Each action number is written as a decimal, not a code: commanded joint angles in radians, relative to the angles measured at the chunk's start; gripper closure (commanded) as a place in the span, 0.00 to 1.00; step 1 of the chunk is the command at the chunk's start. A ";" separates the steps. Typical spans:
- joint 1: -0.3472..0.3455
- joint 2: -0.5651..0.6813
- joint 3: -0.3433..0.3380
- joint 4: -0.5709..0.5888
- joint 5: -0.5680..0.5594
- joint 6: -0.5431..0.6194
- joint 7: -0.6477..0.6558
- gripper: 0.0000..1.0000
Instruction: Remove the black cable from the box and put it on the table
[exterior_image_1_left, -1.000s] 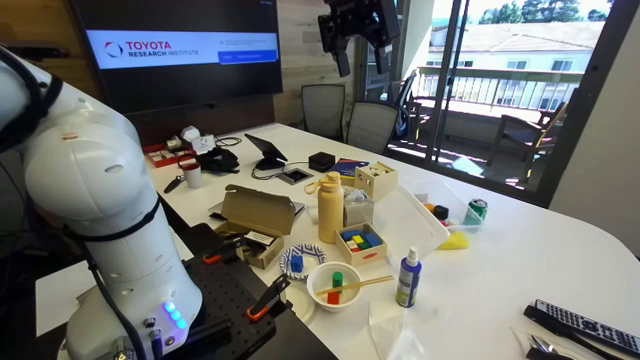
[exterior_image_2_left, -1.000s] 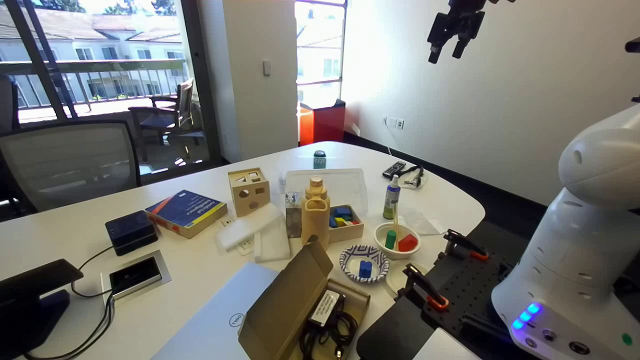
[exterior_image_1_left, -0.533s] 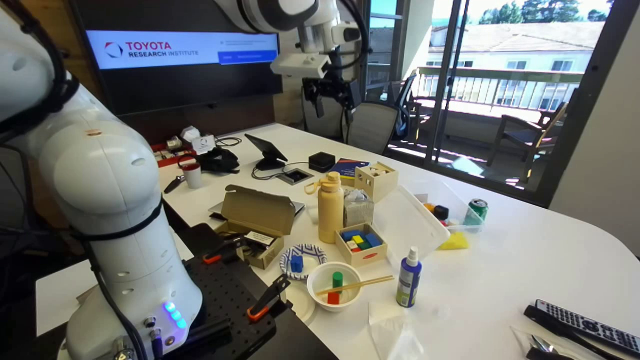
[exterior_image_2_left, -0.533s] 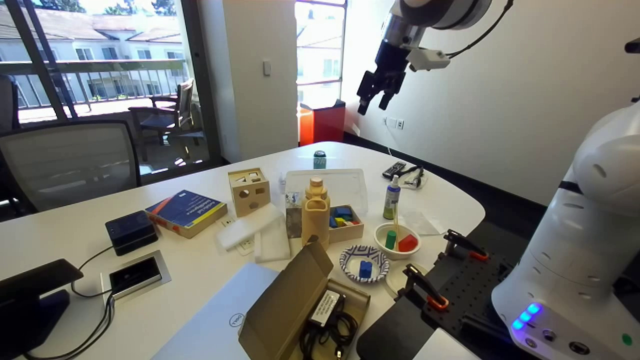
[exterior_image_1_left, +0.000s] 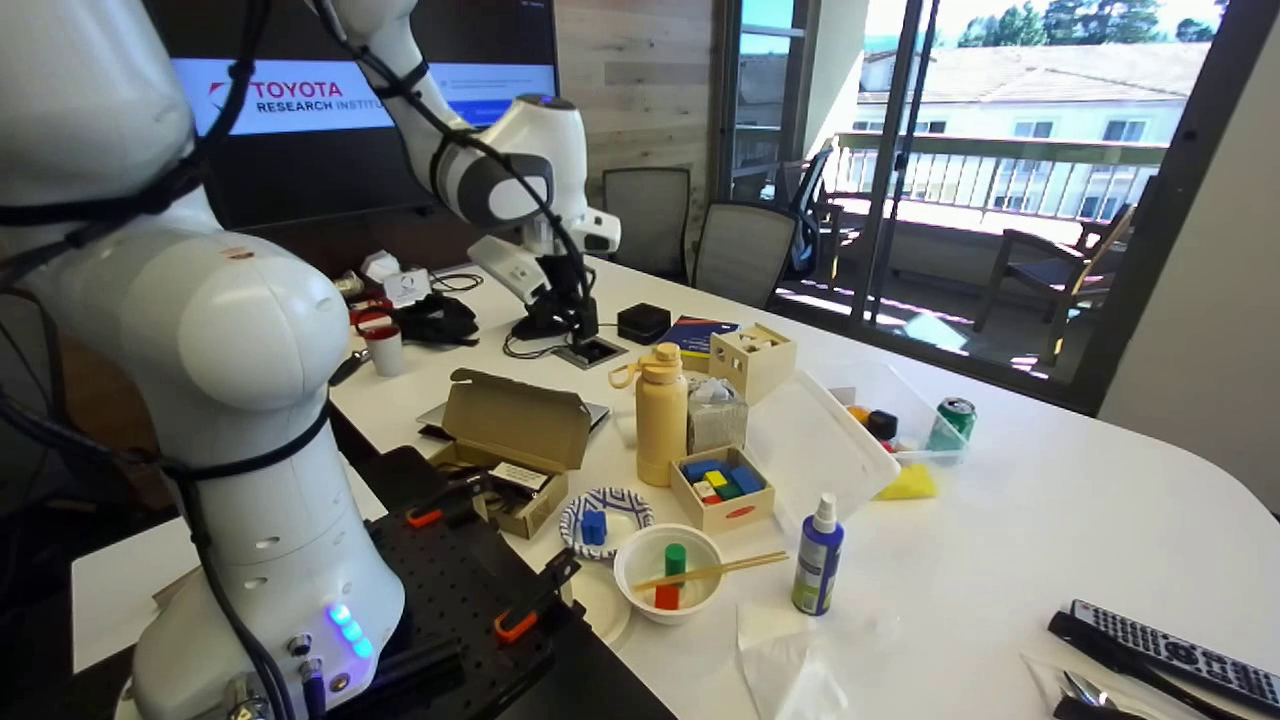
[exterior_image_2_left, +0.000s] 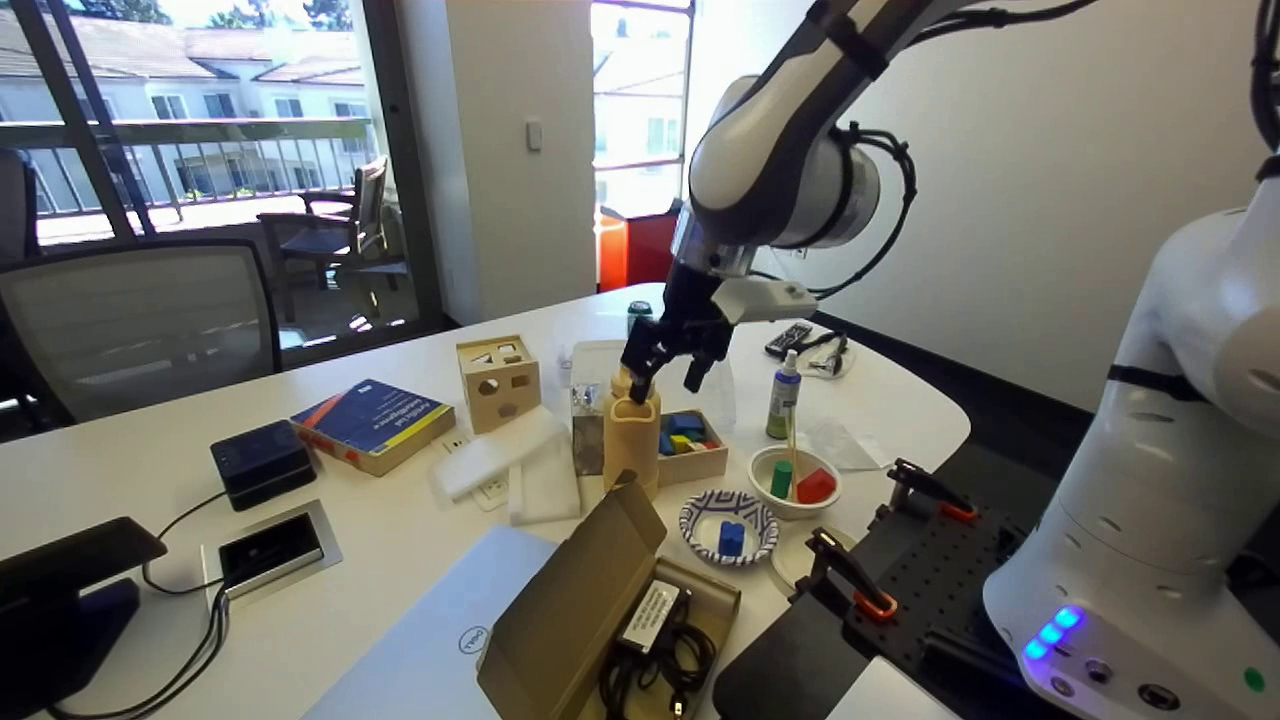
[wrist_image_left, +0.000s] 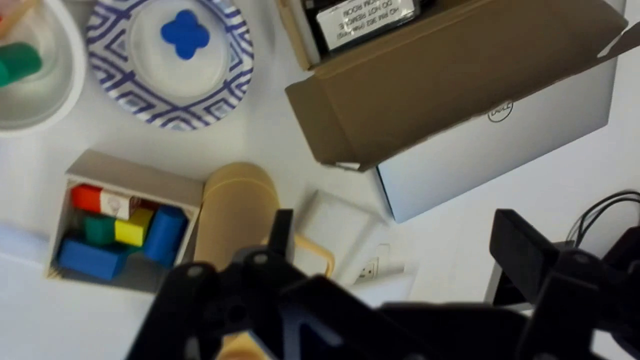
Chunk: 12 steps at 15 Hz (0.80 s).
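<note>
The black cable (exterior_image_2_left: 690, 650) lies coiled in the box, beside a black adapter with a white label. The open brown cardboard box (exterior_image_2_left: 575, 600) sits on the white table (exterior_image_2_left: 395, 520) with its lid raised. It also shows in an exterior view (exterior_image_1_left: 515, 420), where the cable is mostly hidden. In the wrist view the box lid (wrist_image_left: 450, 80) is at the upper right; the cable coils are out of view. My gripper (exterior_image_2_left: 667, 388) points down above the table near the bottle, apart from the box. In the wrist view the gripper (wrist_image_left: 392, 225) has its fingers wide apart with nothing between them.
A tall yellow bottle (wrist_image_left: 235, 215) stands close to my gripper's finger. A silver laptop (exterior_image_2_left: 450, 610) lies by the box. A patterned plate (exterior_image_2_left: 700, 545), a white bowl (exterior_image_2_left: 760, 490) and a wooden block box (exterior_image_2_left: 695, 463) stand nearby. Black clamps (exterior_image_2_left: 850, 575) edge the robot's mount.
My arm has swung down from high above; the gripper is now lower but still well above the table by the bottle. The box, the cable and the other items have not moved.
</note>
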 joint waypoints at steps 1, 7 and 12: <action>0.048 0.162 0.094 -0.017 0.164 0.130 0.123 0.00; 0.055 0.402 0.181 0.056 0.354 0.207 0.154 0.00; 0.004 0.562 0.219 0.163 0.404 0.197 0.100 0.00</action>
